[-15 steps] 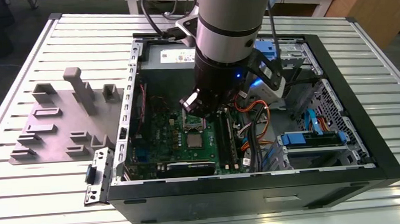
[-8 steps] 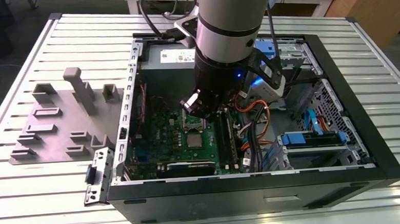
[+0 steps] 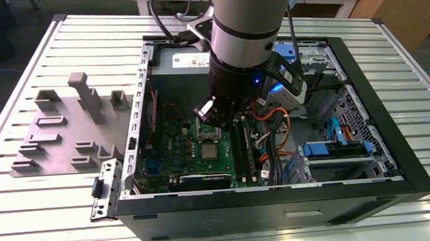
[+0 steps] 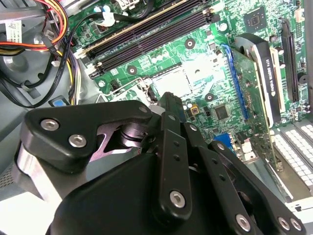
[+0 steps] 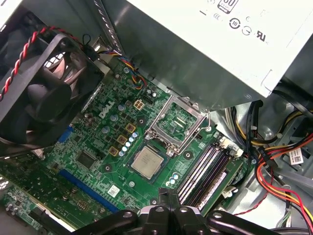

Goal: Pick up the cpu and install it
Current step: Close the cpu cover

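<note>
The cpu (image 5: 146, 162) is a small silver square lying flat in the socket on the green motherboard (image 5: 100, 142). It shows in the exterior view as the cpu (image 3: 210, 151) and in the second wrist view as a pale square cpu (image 4: 173, 81). The shiny socket frame (image 5: 177, 122) stands flipped open beside it. My gripper (image 3: 210, 116) hangs inside the case a little above the socket area. In both wrist views the gripper (image 5: 168, 198) (image 4: 168, 100) has its black fingers together with nothing between them.
The open black PC case (image 3: 278, 203) lies on a slatted metal table. A power supply (image 5: 205, 44), a fan (image 5: 44, 88), memory slots (image 5: 205, 171), a graphics card (image 4: 266, 68) and loose cables (image 3: 270, 123) crowd the board. A grey slotted fixture plate (image 3: 61, 134) lies at the exterior view's left.
</note>
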Motion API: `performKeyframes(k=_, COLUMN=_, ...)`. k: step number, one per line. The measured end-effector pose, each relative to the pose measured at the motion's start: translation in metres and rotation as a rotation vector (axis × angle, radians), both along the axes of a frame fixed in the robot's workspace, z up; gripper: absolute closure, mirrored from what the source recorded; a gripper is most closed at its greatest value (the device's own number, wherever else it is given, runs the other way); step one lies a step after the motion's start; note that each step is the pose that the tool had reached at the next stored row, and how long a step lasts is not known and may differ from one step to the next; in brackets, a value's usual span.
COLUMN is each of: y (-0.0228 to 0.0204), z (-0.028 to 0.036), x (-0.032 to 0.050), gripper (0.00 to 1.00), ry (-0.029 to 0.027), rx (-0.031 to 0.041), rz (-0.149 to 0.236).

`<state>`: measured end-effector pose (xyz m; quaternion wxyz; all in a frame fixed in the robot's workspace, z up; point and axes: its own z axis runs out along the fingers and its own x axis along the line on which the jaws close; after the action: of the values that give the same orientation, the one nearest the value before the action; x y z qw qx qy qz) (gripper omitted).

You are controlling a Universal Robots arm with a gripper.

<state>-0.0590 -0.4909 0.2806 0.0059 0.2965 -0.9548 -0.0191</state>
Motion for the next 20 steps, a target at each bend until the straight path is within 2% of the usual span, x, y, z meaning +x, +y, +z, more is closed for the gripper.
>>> performKeyframes(k=7, y=0.0, z=0.0, x=0.0006, gripper=0.89, ry=0.0, rx=0.0001, rz=0.0)
performKeyframes(k=14, y=0.0002, z=-0.0004, x=0.0113, gripper=0.89, ry=0.0, rx=0.0, rz=0.004)
performKeyframes(k=20, y=0.0003, z=-0.0014, x=0.0113, gripper=0.89, ry=0.0001, rx=0.0, rz=0.11)
